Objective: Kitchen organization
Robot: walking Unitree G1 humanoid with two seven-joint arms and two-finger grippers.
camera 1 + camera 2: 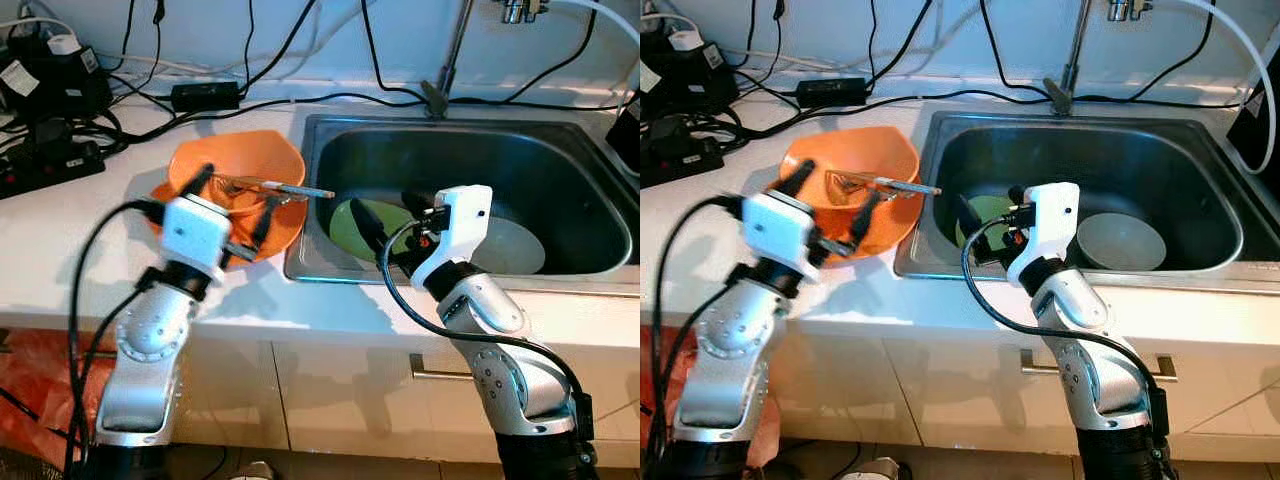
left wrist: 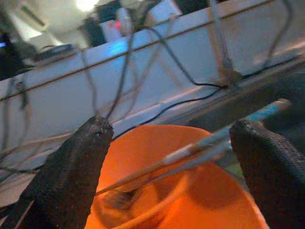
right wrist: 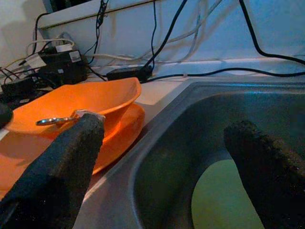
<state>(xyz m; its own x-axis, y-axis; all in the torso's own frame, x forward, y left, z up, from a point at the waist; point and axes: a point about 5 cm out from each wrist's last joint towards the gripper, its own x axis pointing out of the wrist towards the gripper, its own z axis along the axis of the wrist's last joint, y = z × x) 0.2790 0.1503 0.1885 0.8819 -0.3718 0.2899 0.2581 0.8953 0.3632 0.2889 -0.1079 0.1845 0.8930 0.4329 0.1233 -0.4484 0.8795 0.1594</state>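
I see both silver arms raised in front of the robot, bent at the elbow and reaching forward over a white desk (image 1: pixel 70 230) with a steel sink (image 1: pixel 330 135) set into it.

My left gripper (image 1: pixel 232 205) points away from me and slightly up, wrist level with the desk edge. Its jaws stand wide open and hold nothing. Between and just beyond them sits an orange bowl (image 1: pixel 270 160), resting on an orange plate (image 1: pixel 285 235) on the desk, just beside the sink's rim. In the left wrist view the two black fingers (image 2: pixel 71 176) frame the bowl, with its rim close under the jaws. Cutlery (image 1: pixel 275 186) lies inside the bowl, and its long handle sticks out over the rim toward the sink, passing between the open jaws. I cannot tell if either finger touches the bowl.

My right gripper (image 1: pixel 385 215) reaches over the sink's front edge, forearm rising steeply from a bent elbow, the white wrist block tilted toward the basin. Its jaws are also spread wide and empty. Below and ahead of them a green plate (image 1: pixel 352 235) lies on the sink floor, and a grey bowl (image 1: pixel 1125 240) sits beside it, farther from the orange bowl.

Black cables (image 1: pixel 300 100) and power adapters (image 1: pixel 50 80) lie along the back of the desk, well beyond both jaws.
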